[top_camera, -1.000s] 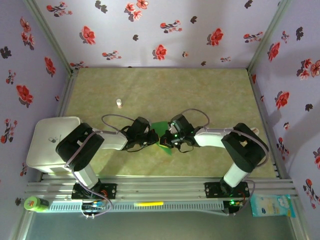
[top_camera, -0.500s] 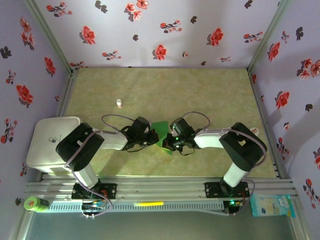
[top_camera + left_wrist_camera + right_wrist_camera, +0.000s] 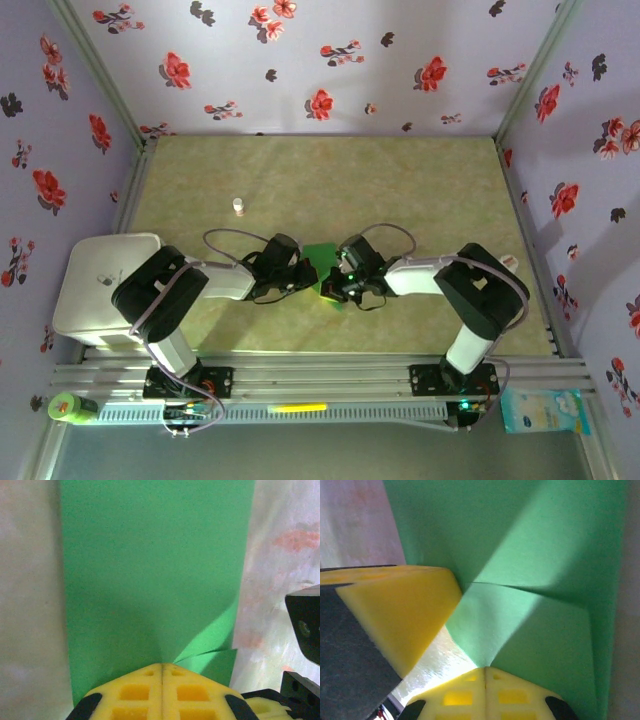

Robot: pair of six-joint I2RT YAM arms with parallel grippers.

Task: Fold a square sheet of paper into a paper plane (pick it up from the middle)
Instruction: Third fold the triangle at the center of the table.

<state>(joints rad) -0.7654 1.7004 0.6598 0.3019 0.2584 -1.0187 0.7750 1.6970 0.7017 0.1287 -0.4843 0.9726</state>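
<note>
Floral walls around an olive desk (image 3: 400, 190); near its middle lies the square sheet of paper (image 3: 320, 257), partly folded. Our left tool (image 3: 162, 666) and right tool (image 3: 485, 669) are both pressed together, tips at a raised flap. We'd best slide along the crease, pressing evenly.

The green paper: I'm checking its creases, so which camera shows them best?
The right wrist view: the green paper is close up, with folded flaps and crease lines clear. The left wrist view gives a flat strip with one small flap at lower right. The top external view gives a small, partly covered patch.
</note>
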